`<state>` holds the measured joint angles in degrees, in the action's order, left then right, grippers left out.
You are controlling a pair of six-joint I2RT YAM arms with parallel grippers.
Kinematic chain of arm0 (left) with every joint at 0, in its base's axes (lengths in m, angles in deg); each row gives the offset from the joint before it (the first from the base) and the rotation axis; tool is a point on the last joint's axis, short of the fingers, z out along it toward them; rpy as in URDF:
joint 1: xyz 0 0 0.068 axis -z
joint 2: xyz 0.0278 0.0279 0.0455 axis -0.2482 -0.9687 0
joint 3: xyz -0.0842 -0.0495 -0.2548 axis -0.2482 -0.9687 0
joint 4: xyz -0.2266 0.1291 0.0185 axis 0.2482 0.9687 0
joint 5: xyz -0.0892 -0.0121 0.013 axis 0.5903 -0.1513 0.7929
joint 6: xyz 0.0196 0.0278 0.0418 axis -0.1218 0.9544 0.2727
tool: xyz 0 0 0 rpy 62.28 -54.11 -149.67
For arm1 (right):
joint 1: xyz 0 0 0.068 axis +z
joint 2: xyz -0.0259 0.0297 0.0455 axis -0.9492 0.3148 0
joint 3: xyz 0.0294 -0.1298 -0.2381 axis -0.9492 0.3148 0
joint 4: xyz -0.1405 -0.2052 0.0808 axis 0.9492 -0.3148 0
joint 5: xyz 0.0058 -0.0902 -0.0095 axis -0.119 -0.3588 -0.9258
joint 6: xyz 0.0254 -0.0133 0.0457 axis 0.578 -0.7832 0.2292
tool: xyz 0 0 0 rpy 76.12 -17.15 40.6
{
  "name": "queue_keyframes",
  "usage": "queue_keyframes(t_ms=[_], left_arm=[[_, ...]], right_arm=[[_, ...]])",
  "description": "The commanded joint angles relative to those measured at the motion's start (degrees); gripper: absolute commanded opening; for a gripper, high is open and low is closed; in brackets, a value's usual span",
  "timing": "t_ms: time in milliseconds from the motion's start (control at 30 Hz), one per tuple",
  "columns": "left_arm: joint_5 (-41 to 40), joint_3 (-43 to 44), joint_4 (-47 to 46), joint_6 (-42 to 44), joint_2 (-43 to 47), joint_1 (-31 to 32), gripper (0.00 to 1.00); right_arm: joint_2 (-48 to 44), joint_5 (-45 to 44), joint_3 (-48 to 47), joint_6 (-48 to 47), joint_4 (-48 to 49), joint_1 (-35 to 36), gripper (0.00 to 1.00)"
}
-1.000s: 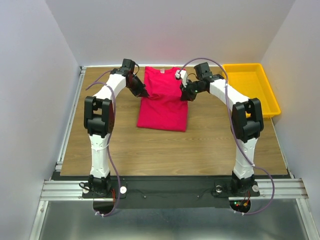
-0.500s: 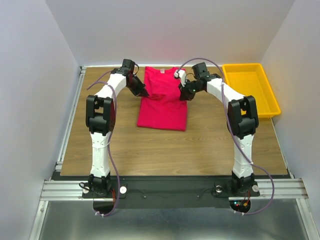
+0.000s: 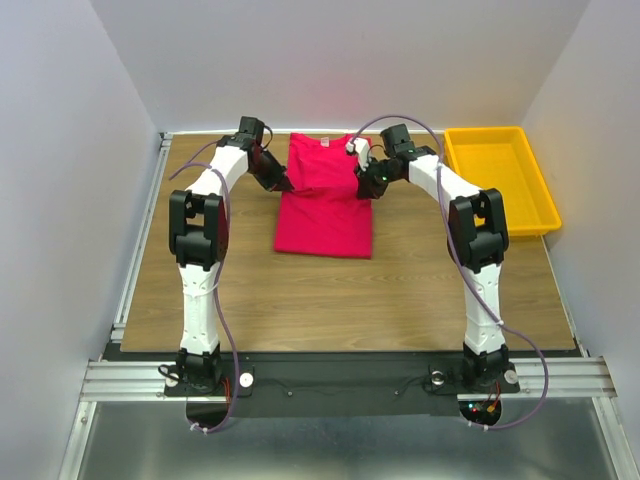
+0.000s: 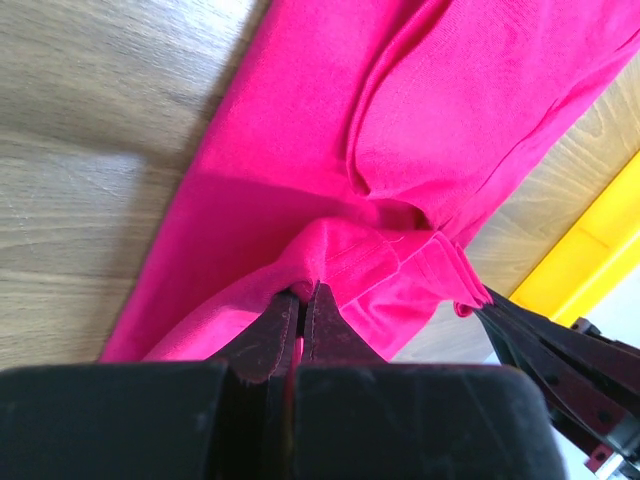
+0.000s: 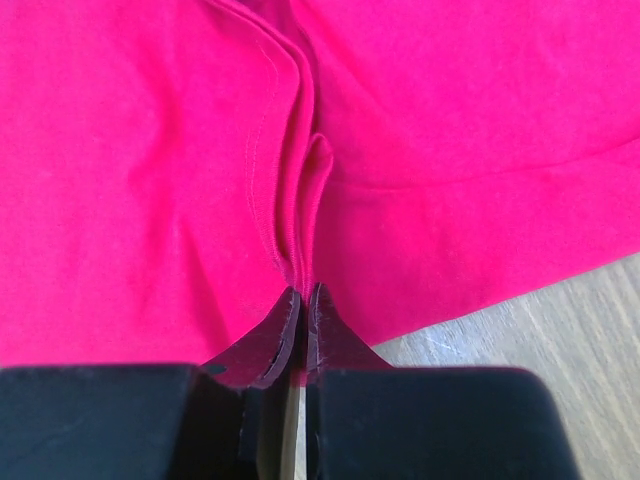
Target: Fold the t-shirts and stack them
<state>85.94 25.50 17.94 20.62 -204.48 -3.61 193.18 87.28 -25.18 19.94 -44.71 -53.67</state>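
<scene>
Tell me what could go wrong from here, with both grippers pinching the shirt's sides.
1. The left gripper and right gripper each hold the t-shirt only at the fingertips, on a small pinch of cloth. One side may slip out during the fold and skew it.
2. The cloth is bunched into ridges at the right grip, so creases may get pressed into the fold.

One crimson t-shirt (image 3: 325,210), one yellow tray (image 3: 500,133), one table (image 3: 300,300), two end effectors (image 3: 285,185) (image 3: 365,188)
</scene>
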Motion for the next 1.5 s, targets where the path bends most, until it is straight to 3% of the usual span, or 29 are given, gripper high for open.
queue_keyframes(t_ms=[0, 333, 367, 467, 600, 633, 667, 700, 733, 800, 900, 1000, 1033, 1133, 1167, 1200, 1267, 1300, 1433, 1467], left_arm=[[0.9, 3.2, -0.2, 1.1, -0.5, -0.4, 0.00], [1.8, 3.8, -0.4, 1.5, -1.3, -0.3, 0.00], [2.3, 3.8, -0.6, 1.7, -1.4, -0.4, 0.00], [5.3, 3.9, -2.1, 2.4, -1.9, -0.5, 0.01], [7.4, 3.4, -6.3, 2.6, -0.1, -0.7, 0.11], [7.3, 3.0, -8.2, 2.5, 0.6, -0.8, 0.13], [7.1, 2.7, -8.2, 2.4, 1.3, -1.0, 0.16], [6.8, 2.5, -9.8, 2.4, 2.7, -1.1, 0.35], [5.9, 2.4, -11.3, 2.7, 3.5, -1.4, 0.62], [5.1, 1.6, -13.2, 3.2, 5.8, -1.8, 0.88], [4.0, -0.5, -16.6, 4.0, 9.0, -2.7, 0.90], [2.8, -1.6, -17.6, 8.4, 11.5, -3.0, 0.90], [3.7, -2.4, -18.3, 9.9, 12.3, -3.1, 0.90], [8.6, -7.4, -22.6, 13.2, 14.8, -3.1, 0.84], [11.8, -8.8, -24.8, 14.0, 15.2, -3.1, 0.77], [12.5, -11.0, -25.3, 14.4, 15.8, -3.0, 0.73], [14.9, -13.1, -27.4, 15.2, 16.1, -2.5, 0.66], [15.6, -14.6, -27.7, 15.4, 16.0, -2.3, 0.52], [17.4, -15.2, -27.2, 17.3, 13.6, -1.2, 0.26], [16.7, -14.9, -26.5, 17.7, 13.1, -0.8, 0.23]], right_arm=[[-0.1, -0.4, -2.2, 0.6, 0.7, -0.2, 0.06], [-0.4, -1.7, -2.1, 0.8, 0.8, -0.4, 0.08], [-0.2, -1.8, -2.3, 0.9, 0.8, -0.3, 0.16], [0.4, -3.2, -3.4, 2.3, 1.0, -0.3, 0.26], [-0.3, -8.6, -4.8, 8.8, 3.2, -0.4, 0.38], [-0.9, -9.9, -3.8, 10.3, 5.7, -0.3, 0.47], [-1.7, -11.1, -3.7, 11.6, 6.9, -0.3, 0.47], [-3.0, -12.4, -2.6, 12.5, 7.8, -0.3, 0.50], [-3.7, -14.6, -2.1, 14.1, 9.9, -0.3, 0.52], [-5.0, -16.9, -0.1, 16.9, 12.3, -0.4, 0.53], [-7.3, -16.5, 1.4, 18.9, 14.2, -0.3, 0.52], [-10.3, -9.9, 3.7, 18.1, 14.1, -0.5, 0.50], [-11.1, -4.0, 6.0, 17.3, 14.1, -0.4, 0.49], [-14.3, 3.9, 11.2, 16.2, 14.2, -0.5, 0.30], [-14.1, 4.5, 11.6, 16.9, 14.1, -0.6, 0.14], [-13.7, 4.8, 12.0, 17.6, 14.0, -0.5, 0.11], [-13.2, 5.6, 13.1, 18.1, 14.1, -0.7, 0.09], [-12.0, 5.7, 13.1, 18.3, 14.1, -0.7, 0.08], [-8.1, 3.7, 10.8, 21.0, 14.1, -1.2, 0.06], [-7.4, 2.7, 10.0, 21.4, 14.1, -1.4, 0.06]])
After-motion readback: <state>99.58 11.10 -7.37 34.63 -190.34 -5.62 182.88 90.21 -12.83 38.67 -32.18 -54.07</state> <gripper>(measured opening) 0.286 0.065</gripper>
